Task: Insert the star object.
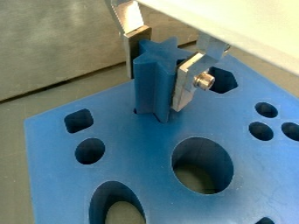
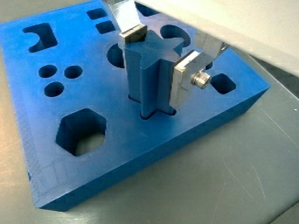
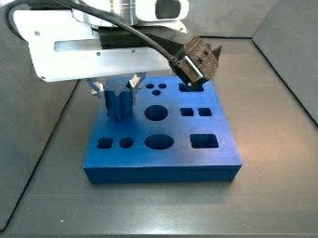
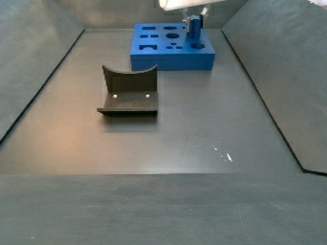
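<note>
The star object (image 1: 152, 83) is a tall blue peg with fluted sides. It stands upright with its foot in the star-shaped hole of the wide blue block (image 1: 70, 166). It shows in both wrist views (image 2: 146, 87) and in both side views (image 3: 118, 108) (image 4: 196, 33). My gripper (image 1: 162, 61) comes down from above, with one silver finger (image 2: 132, 35) on each side of the peg's upper half. It is shut on the peg. The block also shows in the other views (image 2: 117, 166) (image 3: 162, 167) (image 4: 166, 59).
The block has several other shaped holes, among them a large round one (image 1: 201, 164) and a hexagonal one (image 2: 79, 131). The fixture (image 4: 128, 91), a dark curved bracket on a base plate, stands on the grey floor away from the block. Grey walls (image 4: 38, 86) enclose the floor.
</note>
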Tool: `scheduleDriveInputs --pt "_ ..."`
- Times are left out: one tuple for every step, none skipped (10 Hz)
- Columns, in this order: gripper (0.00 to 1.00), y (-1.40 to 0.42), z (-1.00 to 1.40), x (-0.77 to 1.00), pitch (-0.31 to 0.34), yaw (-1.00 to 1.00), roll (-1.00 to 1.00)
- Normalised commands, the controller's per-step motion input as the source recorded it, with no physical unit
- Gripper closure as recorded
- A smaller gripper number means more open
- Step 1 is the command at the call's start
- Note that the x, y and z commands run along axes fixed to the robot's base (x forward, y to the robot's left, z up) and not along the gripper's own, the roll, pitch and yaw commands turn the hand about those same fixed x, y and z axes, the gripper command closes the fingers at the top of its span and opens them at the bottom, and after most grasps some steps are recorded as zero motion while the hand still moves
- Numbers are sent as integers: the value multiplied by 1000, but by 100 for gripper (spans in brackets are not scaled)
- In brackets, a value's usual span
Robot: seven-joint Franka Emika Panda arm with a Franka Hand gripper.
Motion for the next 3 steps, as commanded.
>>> scheduleDriveInputs --pt "100 0 -551 0 -21 -60 -114" --pt "100 51 -77 0 -19 0 -116" --pt "100 0 0 0 0 0 0"
